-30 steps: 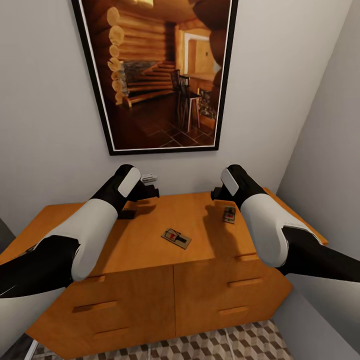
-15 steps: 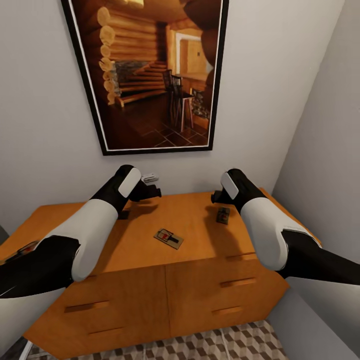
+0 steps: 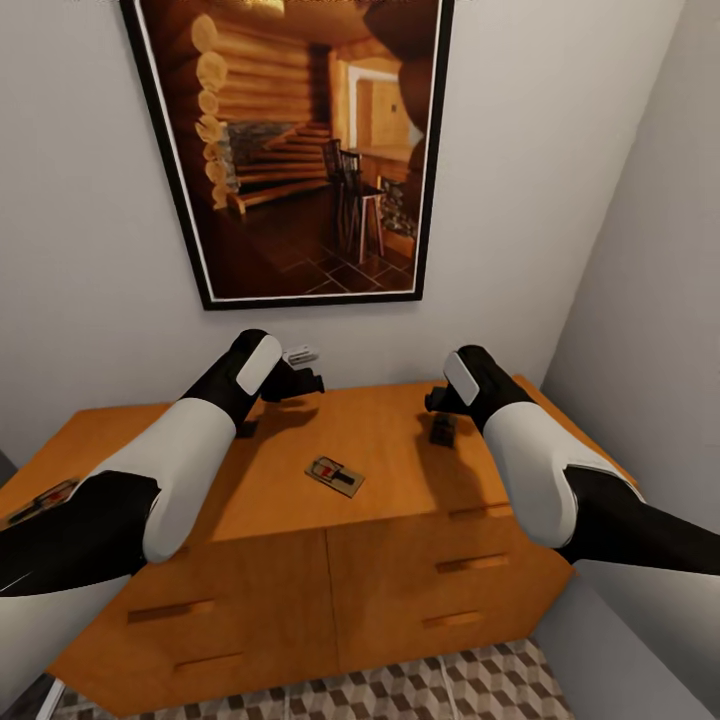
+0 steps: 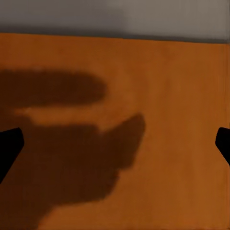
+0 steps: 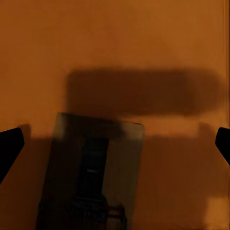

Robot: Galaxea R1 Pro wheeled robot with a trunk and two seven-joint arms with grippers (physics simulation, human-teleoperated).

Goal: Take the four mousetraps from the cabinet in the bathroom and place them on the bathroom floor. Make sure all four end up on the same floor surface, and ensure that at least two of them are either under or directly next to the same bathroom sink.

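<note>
Right arm settles over a trap on the cabinet; nothing lifted yet

Against the cabinet [image 3: 330,540] the view has slid a little sideways over the last second, and the right gripper [image 5: 115,143] now hangs directly above one mousetrap [image 3: 442,429] near the back of its surface, fingers wide with a tip at each side, so a grasp looks close; the left gripper [image 4: 115,143], fingers equally wide, hovers over bare wood further along, a second mousetrap [image 3: 335,475] lies mid-surface and a third [image 3: 38,501] sits at the far end beyond the left arm, all well off the floor [image 3: 400,690]
</note>
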